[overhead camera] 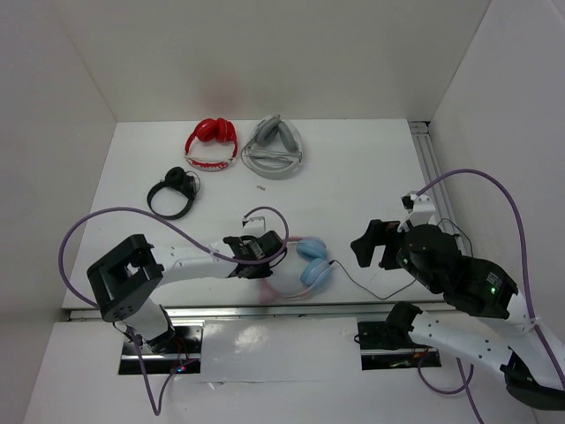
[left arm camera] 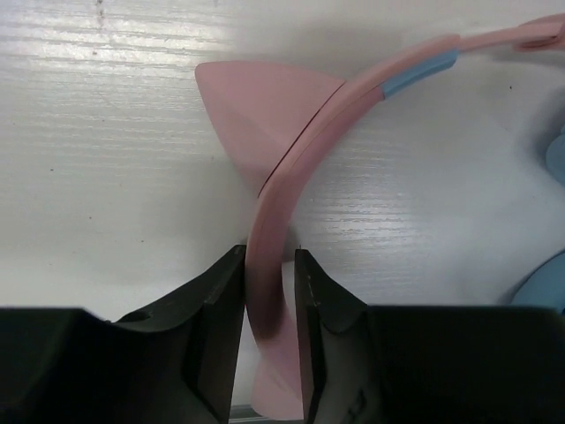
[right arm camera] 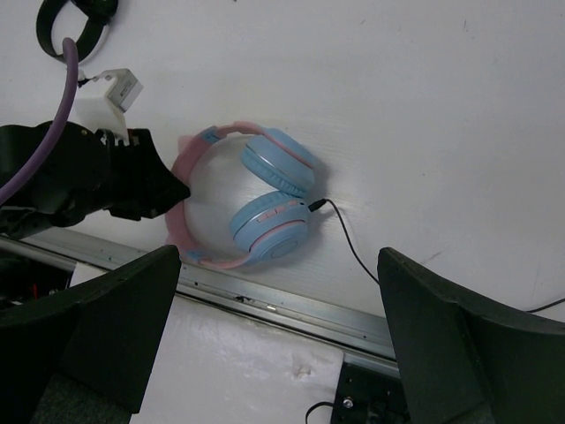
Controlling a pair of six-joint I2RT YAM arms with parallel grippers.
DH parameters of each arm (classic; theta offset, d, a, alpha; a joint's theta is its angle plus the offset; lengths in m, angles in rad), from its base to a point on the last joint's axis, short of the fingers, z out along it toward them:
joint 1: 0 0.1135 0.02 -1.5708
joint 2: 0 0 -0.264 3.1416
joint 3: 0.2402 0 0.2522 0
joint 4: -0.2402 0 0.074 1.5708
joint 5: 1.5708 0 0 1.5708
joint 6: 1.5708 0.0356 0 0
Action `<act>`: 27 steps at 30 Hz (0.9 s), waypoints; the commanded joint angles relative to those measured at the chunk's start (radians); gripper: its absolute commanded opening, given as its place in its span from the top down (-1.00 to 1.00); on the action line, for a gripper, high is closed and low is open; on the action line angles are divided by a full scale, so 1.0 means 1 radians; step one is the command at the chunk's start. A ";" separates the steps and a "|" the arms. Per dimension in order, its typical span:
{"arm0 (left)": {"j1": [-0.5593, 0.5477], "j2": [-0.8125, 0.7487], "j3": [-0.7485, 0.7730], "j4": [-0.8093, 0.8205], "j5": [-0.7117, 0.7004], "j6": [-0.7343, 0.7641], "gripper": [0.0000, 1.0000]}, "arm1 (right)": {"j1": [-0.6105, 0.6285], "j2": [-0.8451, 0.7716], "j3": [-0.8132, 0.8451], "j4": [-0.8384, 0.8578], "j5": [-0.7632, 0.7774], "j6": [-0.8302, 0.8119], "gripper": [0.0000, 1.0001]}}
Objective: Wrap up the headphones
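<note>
The headphones (overhead camera: 316, 274) are seen lying on the counter (overhead camera: 353, 177) at its near edge, between the two arms, with the thin black cable (right arm camera: 349, 243) trailing off to the right. The pink headband (left arm camera: 305, 146) is between the closing fingers of the left end effector (left arm camera: 269, 265). The right end effector (overhead camera: 375, 246) is held spread wide and empty above the counter, right of the headphones.

smooth matt plastic headphones (left arm camera: 275, 212), finely grained white table (left arm camera: 115, 177), metal edge rail (right arm camera: 265, 299)
</note>
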 commanded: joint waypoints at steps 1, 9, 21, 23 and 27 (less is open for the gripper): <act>-0.012 -0.012 -0.048 -0.077 0.031 -0.065 0.32 | -0.004 -0.012 -0.014 0.046 -0.003 -0.010 -1.00; -0.056 -0.052 0.053 -0.404 -0.079 -0.121 1.00 | -0.004 -0.012 -0.014 0.072 -0.035 -0.037 -1.00; 0.179 -0.606 0.605 -0.984 -0.423 0.108 1.00 | -0.004 0.104 -0.202 0.816 -0.605 -0.290 -1.00; 0.284 -0.606 0.683 -0.984 -0.423 0.196 1.00 | -0.004 0.104 -0.273 1.041 -0.681 -0.379 -1.00; 0.405 -0.584 0.894 -0.984 -0.355 0.399 1.00 | 0.014 0.179 -0.322 1.132 -0.545 -0.559 -0.98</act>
